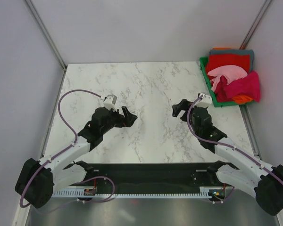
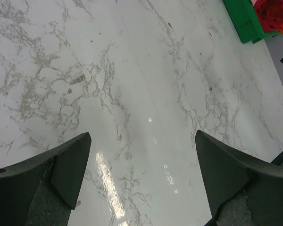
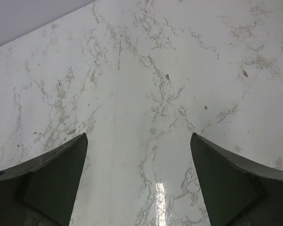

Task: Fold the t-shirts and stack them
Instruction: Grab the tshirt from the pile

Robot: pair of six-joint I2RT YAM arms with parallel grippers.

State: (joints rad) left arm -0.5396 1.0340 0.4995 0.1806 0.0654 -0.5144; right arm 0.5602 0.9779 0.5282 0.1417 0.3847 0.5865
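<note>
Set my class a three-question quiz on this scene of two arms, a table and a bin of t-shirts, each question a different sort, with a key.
1. True or false: the t-shirts sit heaped in the green bin at the far right corner.
2. The left hand is: A) open and empty; B) shut on a shirt; C) inside the bin.
3. Fill in: the right hand hovers over bare ____-patterned tabletop.
Key: 1 true; 2 A; 3 marble.

T-shirts (image 1: 232,77): heaped, lower layers covered by upper ones; count unclear, perhaps 6. Green bin (image 1: 206,70): largely buried under cloth; cut off at left wrist view's top-right corner.
</note>
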